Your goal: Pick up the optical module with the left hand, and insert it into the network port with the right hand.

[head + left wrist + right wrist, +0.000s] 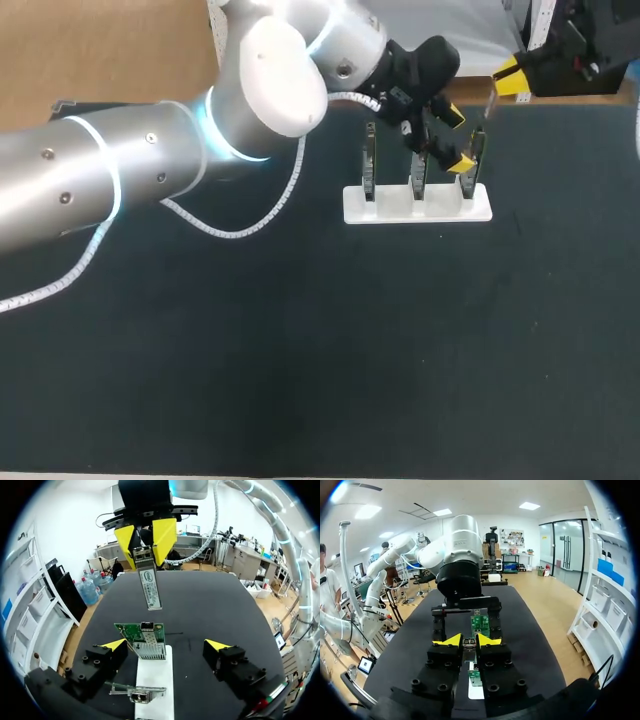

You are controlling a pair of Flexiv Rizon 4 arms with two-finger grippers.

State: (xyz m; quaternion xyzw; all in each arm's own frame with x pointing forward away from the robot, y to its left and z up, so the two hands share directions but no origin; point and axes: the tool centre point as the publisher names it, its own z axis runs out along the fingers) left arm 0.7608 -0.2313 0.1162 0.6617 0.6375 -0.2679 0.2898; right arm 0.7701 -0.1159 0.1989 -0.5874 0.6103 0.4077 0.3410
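A: Starting with the left claw (166, 645): spread wide, gripping nothing, one yellow-tipped finger on either side of the white stand (156, 677).

B: Agreed. And the whereabouts of the optical module (150, 586)?

A: Pinched at its upper end between the yellow tips of the right claw (145, 547). Hanging nearly upright, silver, with a label down its face.

B: Touching anything else?

A: No. Held in the air, clear of the stand, out beyond the left claw's fingers.

B: Same from the right wrist: drawn in narrow, clamped on the module from both sides.

A: Now for the network port (150, 650): a metal cage on the green card (131, 632), upright in the stand between the open left fingers. Below the module and apart from it.

B: From the head view, three such cards in a row on that stand, set on the dark worktop (300, 350).
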